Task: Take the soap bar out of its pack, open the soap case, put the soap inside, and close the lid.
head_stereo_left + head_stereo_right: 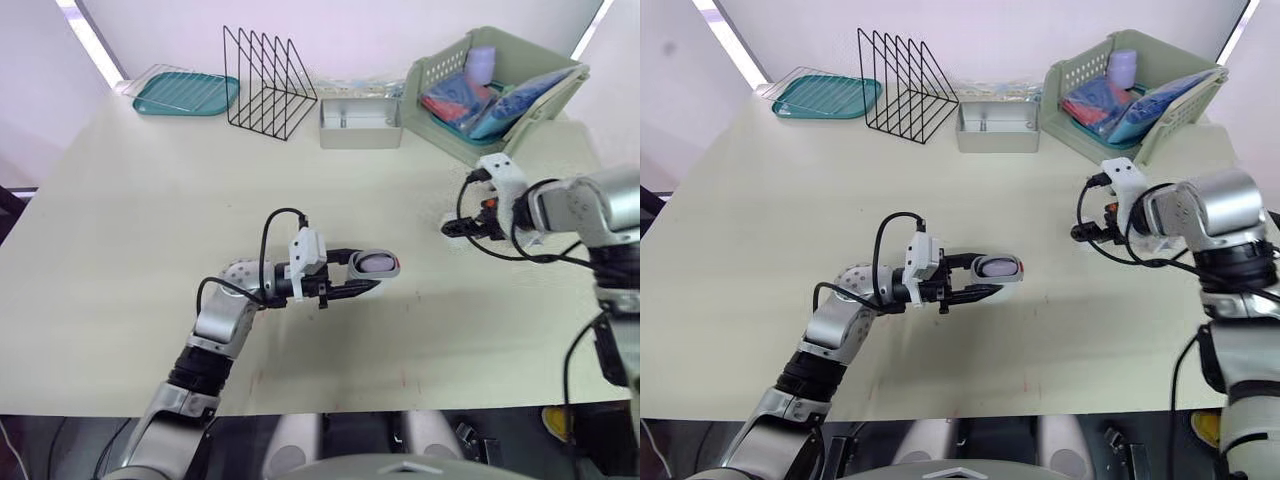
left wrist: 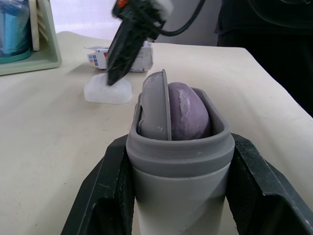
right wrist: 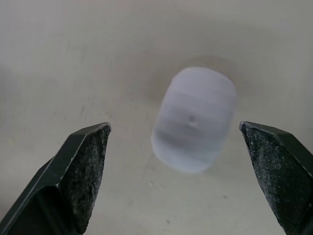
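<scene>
Soap (image 2: 188,115), purple, sits in the grey soap case (image 2: 178,164) clamped by the left gripper (image 1: 366,270) at the middle of the table (image 1: 150,200), and farther out the right gripper (image 3: 173,126) hangs spread wide over the translucent lid (image 3: 195,117) lying there.

purple soap (image 2: 188,117), grey case (image 2: 178,161); translucent white lid (image 3: 194,119)
</scene>
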`<action>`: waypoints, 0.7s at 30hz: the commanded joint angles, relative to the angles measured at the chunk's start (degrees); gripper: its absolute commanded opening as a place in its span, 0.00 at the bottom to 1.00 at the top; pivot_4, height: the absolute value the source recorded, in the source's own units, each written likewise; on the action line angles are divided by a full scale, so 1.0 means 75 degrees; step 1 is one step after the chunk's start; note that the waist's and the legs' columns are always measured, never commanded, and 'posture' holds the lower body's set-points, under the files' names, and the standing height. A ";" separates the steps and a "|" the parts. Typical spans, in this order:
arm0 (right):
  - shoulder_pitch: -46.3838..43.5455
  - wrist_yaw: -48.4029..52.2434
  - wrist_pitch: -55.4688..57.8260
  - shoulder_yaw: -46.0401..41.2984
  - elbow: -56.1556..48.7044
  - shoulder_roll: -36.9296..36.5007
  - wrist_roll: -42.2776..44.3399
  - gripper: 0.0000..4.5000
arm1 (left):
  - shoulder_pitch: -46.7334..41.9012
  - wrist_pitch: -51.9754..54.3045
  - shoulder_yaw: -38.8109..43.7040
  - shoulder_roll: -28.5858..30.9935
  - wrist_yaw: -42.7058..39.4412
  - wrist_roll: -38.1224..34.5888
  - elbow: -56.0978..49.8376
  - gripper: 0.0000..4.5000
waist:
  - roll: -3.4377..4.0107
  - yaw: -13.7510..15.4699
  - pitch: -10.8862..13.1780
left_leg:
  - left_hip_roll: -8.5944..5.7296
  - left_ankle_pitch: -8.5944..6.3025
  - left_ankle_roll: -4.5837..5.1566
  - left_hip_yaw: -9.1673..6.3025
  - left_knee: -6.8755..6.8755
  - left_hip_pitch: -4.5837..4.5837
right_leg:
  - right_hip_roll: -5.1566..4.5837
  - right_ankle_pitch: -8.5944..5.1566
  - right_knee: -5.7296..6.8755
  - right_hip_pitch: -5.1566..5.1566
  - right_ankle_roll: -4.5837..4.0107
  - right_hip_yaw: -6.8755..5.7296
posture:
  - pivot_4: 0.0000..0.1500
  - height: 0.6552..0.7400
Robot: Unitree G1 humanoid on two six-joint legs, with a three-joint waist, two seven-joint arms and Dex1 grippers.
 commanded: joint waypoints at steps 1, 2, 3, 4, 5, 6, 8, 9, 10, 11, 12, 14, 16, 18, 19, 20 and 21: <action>-0.0312 -0.0330 -0.0019 -0.0287 0.0361 0.0033 -0.0402 0.99 | 0.0004 -0.0021 -0.0039 -0.0053 0.0037 -0.0017 -0.0198 0.43 | 0.0000 0.0033 0.0000 | 0.0000 0.0000 0.0000 -0.0008 0.0000 -0.0004 | 0.0000 0.0000 0.0000 0.0000 0.0000 -0.0008 | 1.00 1.00; -0.0355 -0.0377 -0.0059 -0.0275 0.0451 0.0072 -0.0468 0.99 | -0.0001 -0.0032 -0.0041 -0.0064 0.0046 -0.0008 -0.0189 0.43 | 0.0000 0.0030 0.0000 | -0.0002 0.0000 0.0000 -0.0012 0.0001 -0.0004 | 0.0000 0.0000 0.0000 0.0001 0.0000 -0.0012 | 1.00 1.00; -0.0384 -0.0387 -0.0069 -0.0263 0.0507 0.0098 -0.0507 0.99 | -0.0003 -0.0041 -0.0042 -0.0071 0.0054 -0.0002 -0.0183 0.43 | 0.0000 0.0020 0.0000 | -0.0004 0.0000 0.0000 -0.0010 0.0000 -0.0004 | -0.0001 0.0000 0.0000 0.0001 0.0000 -0.0010 | 1.00 1.00; -0.0409 -0.0380 -0.0048 -0.0230 0.0552 0.0116 -0.0533 0.99 | -0.0004 -0.0052 -0.0043 -0.0077 0.0063 0.0006 -0.0177 0.43 | 0.0001 -0.0001 0.0000 | -0.0005 0.0000 0.0000 -0.0009 0.0000 -0.0003 | -0.0001 0.0000 0.0000 0.0001 0.0000 -0.0009 | 1.00 1.00; -0.0430 -0.0366 -0.0039 -0.0188 0.0593 0.0126 -0.0565 0.99 | -0.0008 -0.0057 -0.0048 -0.0085 0.0073 0.0012 -0.0171 0.43 | 0.0001 -0.0016 0.0000 | -0.0005 0.0000 0.0000 -0.0006 0.0000 -0.0002 | -0.0001 0.0000 0.0001 0.0001 0.0001 -0.0006 | 1.00 1.00; -0.0451 -0.0359 -0.0022 -0.0158 0.0638 0.0137 -0.0606 0.99 | -0.0013 -0.0062 -0.0054 -0.0095 0.0082 0.0018 -0.0166 0.43 | 0.0001 -0.0028 0.0000 | -0.0004 0.0000 0.0000 -0.0006 0.0000 0.0000 | 0.0000 0.0000 0.0004 0.0001 0.0001 -0.0005 | 1.00 1.00; -0.0490 -0.0359 -0.0063 -0.0171 0.0746 0.0186 -0.0690 0.99 | -0.0025 -0.0070 -0.0072 -0.0116 0.0097 0.0033 -0.0150 0.43 | 0.0001 -0.0043 0.0000 | -0.0003 0.0000 0.0000 -0.0005 0.0000 0.0005 | 0.0001 0.0000 0.0013 0.0001 0.0001 -0.0004 | 1.00 1.00; -0.0518 -0.0375 -0.0065 -0.0227 0.0812 0.0236 -0.0716 0.99 | -0.0027 -0.0084 -0.0086 -0.0133 0.0102 0.0045 -0.0132 0.43 | 0.0001 -0.0048 0.0000 | -0.0002 0.0000 0.0000 -0.0006 0.0000 0.0006 | 0.0003 0.0000 0.0017 0.0000 0.0001 -0.0004 | 1.00 1.00; -0.0544 -0.0370 -0.0065 -0.0253 0.0860 0.0271 -0.0728 0.99 | -0.0029 -0.0098 -0.0099 -0.0147 0.0104 0.0055 -0.0114 0.43 | 0.0001 -0.0056 0.0000 | -0.0002 0.0000 0.0000 -0.0006 0.0000 0.0007 | 0.0004 0.0000 0.0020 0.0000 0.0000 -0.0004 | 1.00 1.00; -0.0573 -0.0360 -0.0045 -0.0296 0.0902 0.0314 -0.0731 0.99 | -0.0028 -0.0111 -0.0113 -0.0158 0.0106 0.0065 -0.0103 0.43 | 0.0001 -0.0062 0.0000 | -0.0002 0.0000 0.0000 -0.0006 0.0000 0.0008 | 0.0004 0.0000 0.0022 0.0000 0.0000 -0.0004 | 1.00 1.00; -0.0601 -0.0342 -0.0022 -0.0320 0.0928 0.0350 -0.0732 0.99 | -0.0029 -0.0119 -0.0122 -0.0166 0.0107 0.0071 -0.0093 0.43 | 0.0001 -0.0063 0.0000 | -0.0002 0.0000 0.0000 -0.0004 0.0000 0.0008 | 0.0004 0.0000 0.0023 0.0000 0.0000 -0.0003 | 1.00 1.00; -0.0633 -0.0257 0.0057 -0.0274 0.0921 0.0378 -0.0709 0.99 | -0.0026 -0.0128 -0.0133 -0.0176 0.0105 0.0085 -0.0087 0.43 | 0.0001 -0.0068 0.0000 | -0.0002 0.0000 0.0000 -0.0004 0.0000 0.0007 | 0.0004 0.0000 0.0023 -0.0001 0.0000 -0.0003 | 1.00 1.00; -0.0620 -0.0240 0.0068 -0.0246 0.0882 0.0383 -0.0723 0.99 | -0.0017 -0.0127 -0.0134 -0.0184 0.0105 0.0093 -0.0095 0.43 | 0.0001 -0.0070 0.0000 | -0.0002 0.0000 0.0000 -0.0004 0.0000 0.0007 | 0.0003 0.0000 0.0023 -0.0001 0.0000 -0.0003 | 1.00 1.00; -0.0605 -0.0242 0.0020 -0.0230 0.0917 0.0397 -0.0758 0.99 | -0.0010 -0.0141 -0.0135 -0.0189 0.0102 0.0110 -0.0080 0.43 | 0.0001 -0.0070 0.0000 | -0.0002 0.0000 0.0000 -0.0005 0.0000 0.0007 | 0.0003 0.0000 0.0023 -0.0001 0.0000 -0.0003 | 1.00 1.00; -0.0613 -0.0241 -0.0015 -0.0224 0.0976 0.0404 -0.0782 0.99 | 0.0002 -0.0143 -0.0137 -0.0189 0.0104 0.0118 -0.0084 0.43 | 0.0001 -0.0071 0.0000 | -0.0002 0.0000 0.0000 -0.0005 0.0000 0.0008 | 0.0003 0.0000 0.0023 -0.0001 0.0000 -0.0003 | 1.00 1.00; -0.0623 -0.0234 -0.0048 -0.0217 0.1023 0.0410 -0.0802 0.99 | 0.0009 -0.0142 -0.0137 -0.0190 0.0106 0.0121 -0.0085 0.43 | 0.0001 -0.0072 0.0000 | -0.0002 0.0000 0.0000 -0.0005 0.0000 0.0008 | 0.0003 0.0000 0.0023 -0.0001 0.0000 -0.0003 | 1.00 1.00; -0.0631 -0.0227 -0.0058 -0.0218 0.1050 0.0415 -0.0814 0.99 | 0.0022 -0.0136 -0.0136 -0.0190 0.0111 0.0122 -0.0099 0.43 | 0.0001 -0.0074 0.0000 | -0.0002 0.0000 0.0000 -0.0005 0.0000 0.0008 | 0.0003 0.0000 0.0023 -0.0001 0.0000 -0.0003 | 1.00 1.00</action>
